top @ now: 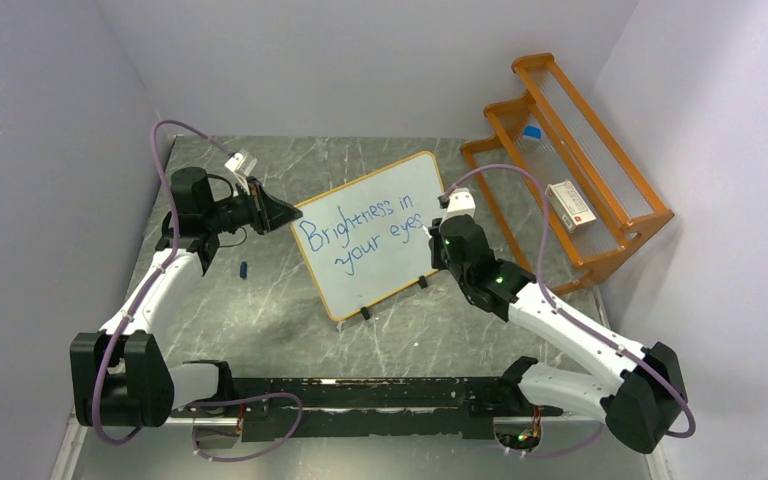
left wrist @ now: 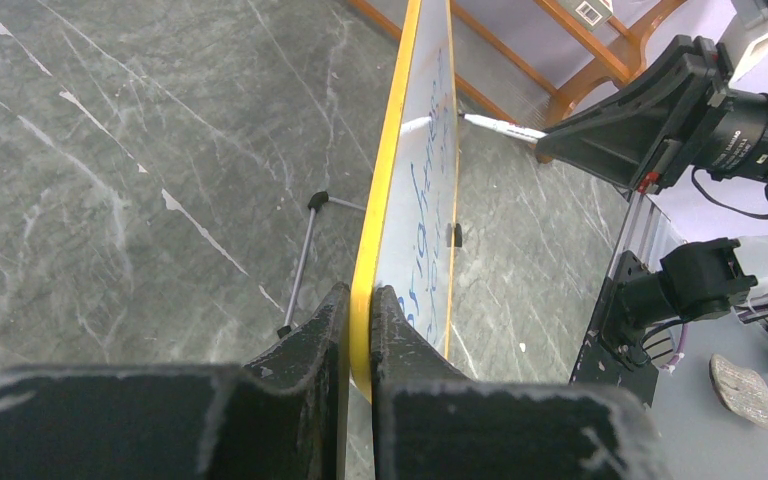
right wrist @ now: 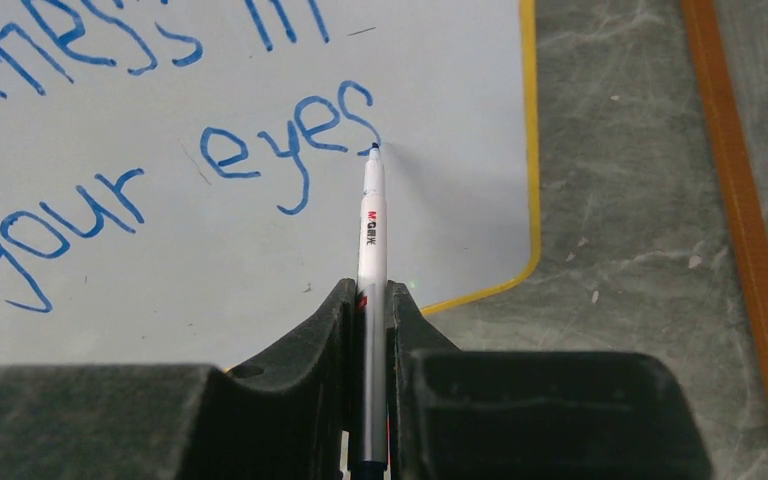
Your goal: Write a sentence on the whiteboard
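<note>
Left jaws: clenched on the left edge of the whiteboard (top: 390,275), pinching the orange-wood frame; seen edge-on in the left wrist view. The left arm (top: 165,275) reaches in from the tabletop's (top: 260,330) near left corner.

Whiteboard: stands tilted back on two black feet (top: 365,313), about mid-tabletop, nearer the far edge. The sentence (top: 360,235) reads "Brightness in your eyes", in blue, on two lines.

Right jaws: clenched on a white marker (right wrist: 372,220), barrel gripped low. The tip sits at the tail of the final "s" and appears to touch the board.

Judgement: the lettering looks complete, so the step in hand is finishing that last stroke and lifting off.

- Draw the tip straight back off the surface. Any sideways drift would leave a stray tail.
- The left grip should hold firm until the tip is off, since the board can rock on its feet under pen pressure.
- Release the frame gently, so the board does not tip.

Surroundings:

- A small blue object (top: 244,269), possibly the marker cap, lies on the tabletop toward the left edge, below the left jaws. It is apart from the board.
- An orange wooden rack (top: 600,215) stands at the far right corner with a small box (top: 570,205) and a small blue object (top: 532,136) on it. It is near the right arm (top: 560,320), so a wide retreat to the right could brush it.
</note>
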Tool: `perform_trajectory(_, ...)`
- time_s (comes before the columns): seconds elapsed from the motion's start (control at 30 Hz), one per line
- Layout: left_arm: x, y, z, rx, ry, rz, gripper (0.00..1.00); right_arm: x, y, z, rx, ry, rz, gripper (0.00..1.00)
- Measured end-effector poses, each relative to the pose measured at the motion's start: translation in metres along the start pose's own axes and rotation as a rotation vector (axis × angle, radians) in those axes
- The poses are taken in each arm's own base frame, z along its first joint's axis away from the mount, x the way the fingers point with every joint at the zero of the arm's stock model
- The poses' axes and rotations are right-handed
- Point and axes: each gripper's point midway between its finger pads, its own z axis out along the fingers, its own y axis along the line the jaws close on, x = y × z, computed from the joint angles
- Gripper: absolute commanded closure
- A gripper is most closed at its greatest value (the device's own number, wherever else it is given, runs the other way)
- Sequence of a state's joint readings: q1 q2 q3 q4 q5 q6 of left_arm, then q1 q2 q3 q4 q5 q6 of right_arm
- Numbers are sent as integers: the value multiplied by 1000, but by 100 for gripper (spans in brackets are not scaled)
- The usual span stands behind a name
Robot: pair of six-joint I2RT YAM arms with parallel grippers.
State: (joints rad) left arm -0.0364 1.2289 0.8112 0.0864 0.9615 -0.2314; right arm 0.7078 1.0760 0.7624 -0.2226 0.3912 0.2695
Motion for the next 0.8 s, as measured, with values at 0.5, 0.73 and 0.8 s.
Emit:
perform_trajectory(0.5, 0, 0, 0, 0, 0, 0, 95, 1, -18, 3, 85, -4, 22, 100)
perform_trajectory(0.73, 0, 0, 0, 0, 0, 0, 95, 4, -15, 8, 73, 10, 20, 100)
perform_trajectory(0.8, 0, 0, 0, 0, 0, 0, 95, 4, -14, 9, 68, 8, 21, 100)
